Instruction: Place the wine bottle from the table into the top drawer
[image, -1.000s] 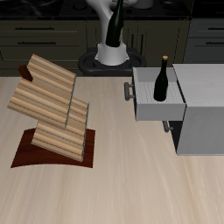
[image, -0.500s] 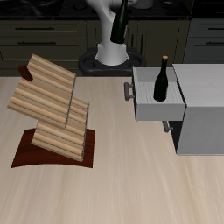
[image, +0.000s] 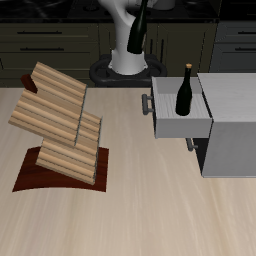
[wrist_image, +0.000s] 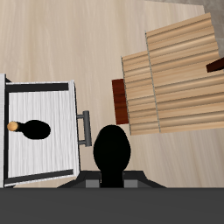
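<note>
We carry a near-black glass wine bottle (image: 137, 27), clamped in the gripper (wrist_image: 112, 150) high behind the beige wooden table (image: 130, 215), toward the pale-grey open top drawer (image: 175, 124) already holding a look-alike dark bottle (image: 185, 91).

wine bottle (image: 136, 31) near-black | top drawer (image: 171, 124) pale-grey | table (image: 130, 210) beige wood-grain

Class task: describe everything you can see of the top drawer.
The top drawer is a shallow, pale-grey, open-topped box with grey inner walls. It stands pulled out from the grey cabinet. A grey bar handle is fixed to its front. One dark bottle with a tan cork stands upright inside.
</note>
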